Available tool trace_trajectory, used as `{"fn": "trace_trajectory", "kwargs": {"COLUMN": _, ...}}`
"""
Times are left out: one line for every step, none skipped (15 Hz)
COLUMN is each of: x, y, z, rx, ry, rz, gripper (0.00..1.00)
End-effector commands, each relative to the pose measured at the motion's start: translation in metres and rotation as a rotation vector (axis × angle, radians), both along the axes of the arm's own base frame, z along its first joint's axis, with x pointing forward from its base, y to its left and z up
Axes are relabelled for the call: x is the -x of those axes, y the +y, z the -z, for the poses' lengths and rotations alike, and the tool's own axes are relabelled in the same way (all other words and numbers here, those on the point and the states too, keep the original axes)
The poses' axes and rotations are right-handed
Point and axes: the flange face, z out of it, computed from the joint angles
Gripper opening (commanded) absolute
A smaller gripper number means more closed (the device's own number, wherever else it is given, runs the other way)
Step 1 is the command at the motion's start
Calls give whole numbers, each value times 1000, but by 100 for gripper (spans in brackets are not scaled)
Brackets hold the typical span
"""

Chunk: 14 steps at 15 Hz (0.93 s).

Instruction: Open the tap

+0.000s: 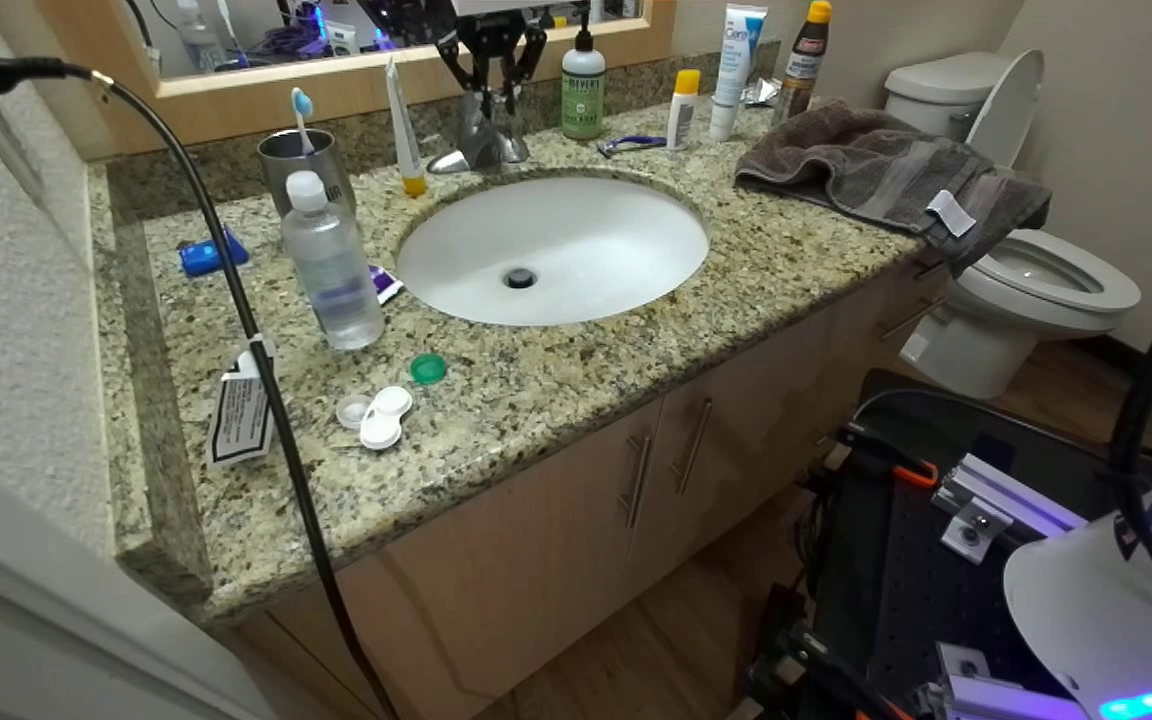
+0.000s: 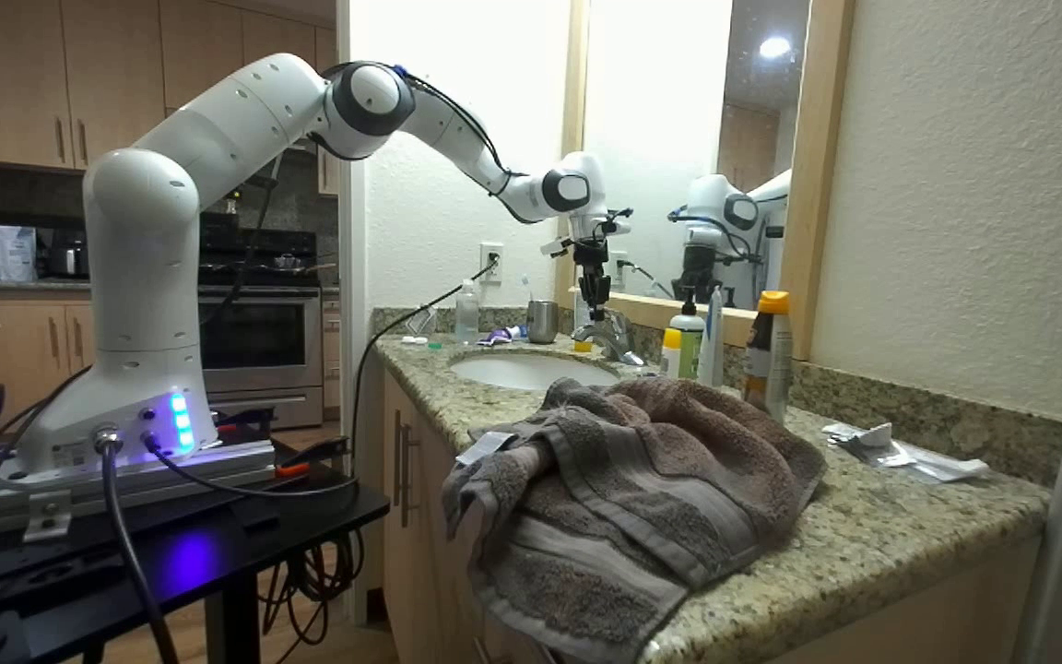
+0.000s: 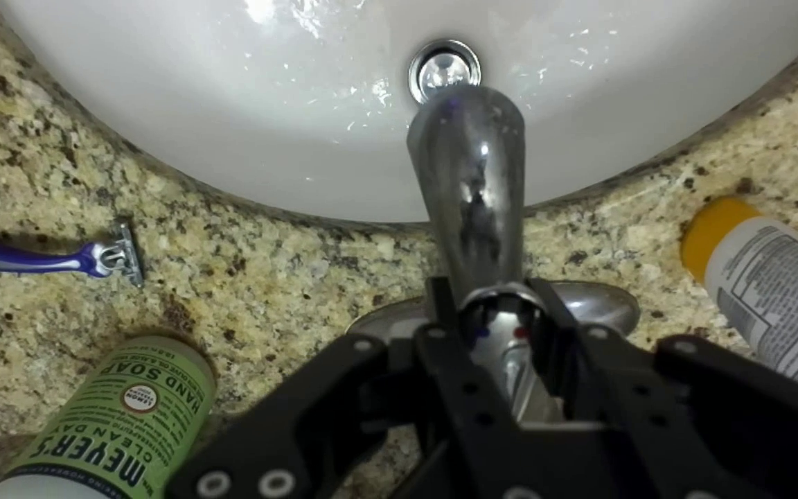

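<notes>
The tap is shiny silver metal, with its spout pointing over the basin in the wrist view. Its top, with a blue and a red dot, lies between the fingers of my gripper. The fingers are close together, one against each side of the tap's top, and look shut on it. The finger contact is partly hidden by the dark fingers. In both exterior views the gripper points down onto the tap from above.
A green soap bottle and a razor lie on one side. A white tube with a yellow cap is on the other. The mirror stands close behind. A cup, a clear bottle and a towel are on the counter.
</notes>
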Motion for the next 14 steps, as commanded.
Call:
{"fn": "trace_trajectory", "kwargs": {"x": -1, "y": -3, "z": -11, "rx": -7, "ry": -44, "rz": 3, "gripper": 7}}
{"fn": "trace_trajectory", "kwargs": {"x": 0, "y": -4, "z": -12, "rx": -13, "ry": -50, "rz": 11, "gripper": 7}}
{"fn": "trace_trajectory", "kwargs": {"x": 1, "y": -2, "z": -14, "rx": -40, "ry": -42, "rz": 13, "gripper": 7}}
{"fn": "trace_trajectory", "kwargs": {"x": 3, "y": -1, "z": -17, "rx": -77, "ry": -29, "rz": 8, "gripper": 7}}
{"fn": "trace_trajectory", "kwargs": {"x": 5, "y": 0, "z": -21, "rx": -114, "ry": -33, "rz": 11, "gripper": 7}}
{"fn": "trace_trajectory", "kwargs": {"x": 7, "y": 1, "z": -26, "rx": -152, "ry": -42, "rz": 7, "gripper": 7}}
{"fn": "trace_trajectory", "kwargs": {"x": 10, "y": 0, "z": -32, "rx": -192, "ry": -53, "rz": -2, "gripper": 7}}
{"fn": "trace_trajectory", "kwargs": {"x": 13, "y": -2, "z": -38, "rx": -224, "ry": -68, "rz": -10, "gripper": 7}}
{"fn": "trace_trajectory", "kwargs": {"x": 16, "y": -3, "z": -44, "rx": -250, "ry": -89, "rz": -16, "gripper": 7}}
{"fn": "trace_trajectory", "kwargs": {"x": 18, "y": -5, "z": -48, "rx": -277, "ry": -104, "rz": -24, "gripper": 7}}
{"fn": "trace_trajectory", "kwargs": {"x": 21, "y": -7, "z": -53, "rx": -292, "ry": -117, "rz": -35, "gripper": 7}}
{"fn": "trace_trajectory", "kwargs": {"x": 23, "y": -9, "z": -55, "rx": -298, "ry": -128, "rz": -45, "gripper": 7}}
{"fn": "trace_trajectory", "kwargs": {"x": 24, "y": -10, "z": -58, "rx": -296, "ry": -138, "rz": -51, "gripper": 7}}
{"fn": "trace_trajectory", "kwargs": {"x": 25, "y": -11, "z": -63, "rx": -287, "ry": -157, "rz": -61, "gripper": 7}}
